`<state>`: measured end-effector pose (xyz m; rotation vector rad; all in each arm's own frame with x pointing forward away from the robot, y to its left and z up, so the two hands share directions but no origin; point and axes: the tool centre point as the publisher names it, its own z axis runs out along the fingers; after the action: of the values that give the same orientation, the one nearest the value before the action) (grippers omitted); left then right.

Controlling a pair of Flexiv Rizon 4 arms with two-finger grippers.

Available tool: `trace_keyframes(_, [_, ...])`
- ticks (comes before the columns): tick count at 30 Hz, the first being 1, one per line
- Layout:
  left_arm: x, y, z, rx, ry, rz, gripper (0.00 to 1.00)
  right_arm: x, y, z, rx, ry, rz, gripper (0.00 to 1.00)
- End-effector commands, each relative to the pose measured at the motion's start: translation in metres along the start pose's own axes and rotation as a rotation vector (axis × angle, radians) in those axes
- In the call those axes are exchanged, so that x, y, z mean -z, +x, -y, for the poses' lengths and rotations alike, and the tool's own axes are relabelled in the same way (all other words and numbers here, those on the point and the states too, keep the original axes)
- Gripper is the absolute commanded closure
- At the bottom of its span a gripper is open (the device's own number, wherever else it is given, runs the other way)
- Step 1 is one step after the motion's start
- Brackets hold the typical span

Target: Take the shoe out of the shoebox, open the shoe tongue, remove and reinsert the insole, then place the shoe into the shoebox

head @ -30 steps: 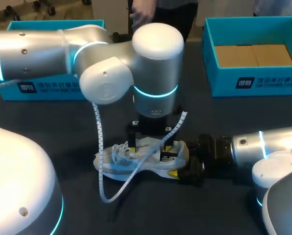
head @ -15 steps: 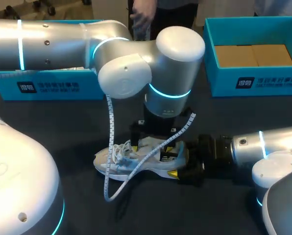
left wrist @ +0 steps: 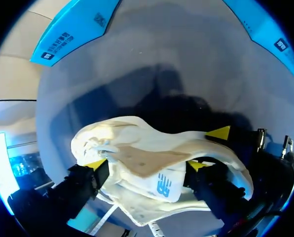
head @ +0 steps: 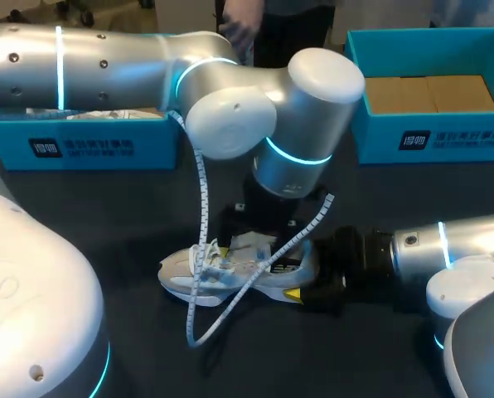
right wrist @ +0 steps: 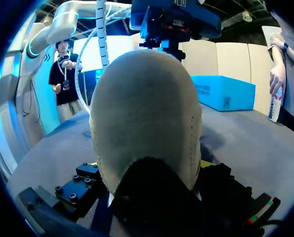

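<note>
Layout of the table (head: 106,207), seen from above and behind the robot. The shoe (head: 199,275) stands on its sole near the table's middle, toe to the left and heel to the right. The left shoebox (head: 89,145) sits behind it at the far left. The right shoebox (head: 446,137) sits at the far right, well apart from the shoe, with a cardboard insert (head: 429,93) lying in it. The left arm (head: 106,66) comes in over the left shoebox. The left gripper (left wrist: 146,164) is directly above the shoe's middle. The right arm (head: 454,249) lies low along the table. The right gripper (right wrist: 147,182) is at the heel, a finger against each side. A cable (head: 199,207) hangs from the left arm across the shoe's front.
</note>
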<state>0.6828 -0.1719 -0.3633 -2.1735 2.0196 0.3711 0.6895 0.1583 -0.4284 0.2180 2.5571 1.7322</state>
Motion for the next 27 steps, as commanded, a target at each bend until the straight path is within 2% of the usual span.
trace_keyframes(1, [0.005,-0.001,-0.005,0.017,-0.007,0.022,0.25,-0.003,0.001,0.002,0.001,0.003,0.002,1.0])
trace_keyframes(3, [0.008,-0.006,-0.006,0.007,-0.035,0.019,0.35,-0.003,0.001,0.002,0.001,0.003,0.002,1.0])
trace_keyframes(7, [0.014,-0.014,-0.009,-0.002,-0.041,0.007,0.49,-0.003,0.001,0.002,0.001,0.003,0.002,1.0])
trace_keyframes(12, [0.017,-0.02,-0.012,-0.004,-0.042,-0.016,0.52,-0.003,0.001,0.002,0.001,0.003,0.002,1.0])
trace_keyframes(16, [0.018,-0.026,-0.012,0.005,-0.051,-0.044,0.62,-0.003,0.001,0.002,0.001,0.003,0.002,1.0])
trace_keyframes(17, [0.018,-0.027,-0.011,0.008,-0.056,-0.049,0.68,-0.003,0.001,0.002,0.001,0.003,0.002,1.0])
trace_keyframes(18, [0.018,-0.028,-0.011,0.01,-0.059,-0.054,0.68,-0.003,0.001,0.002,0.001,0.003,0.002,1.0])
trace_keyframes(20, [0.018,-0.032,-0.01,0.018,-0.064,-0.074,0.81,-0.003,0.001,0.002,0.001,0.003,0.002,1.0])
trace_keyframes(21, [0.019,-0.033,-0.01,0.021,-0.063,-0.082,0.84,-0.003,0.001,0.002,0.001,0.003,0.002,1.0])
trace_keyframes(23, [0.02,-0.037,-0.009,0.031,-0.063,-0.106,1.0,-0.003,0.001,0.002,0.001,0.003,0.002,1.0])
trace_keyframes(27, [0.025,-0.048,-0.007,0.024,-0.073,-0.194,1.0,-0.003,0.001,0.002,0.001,0.003,0.002,1.0])
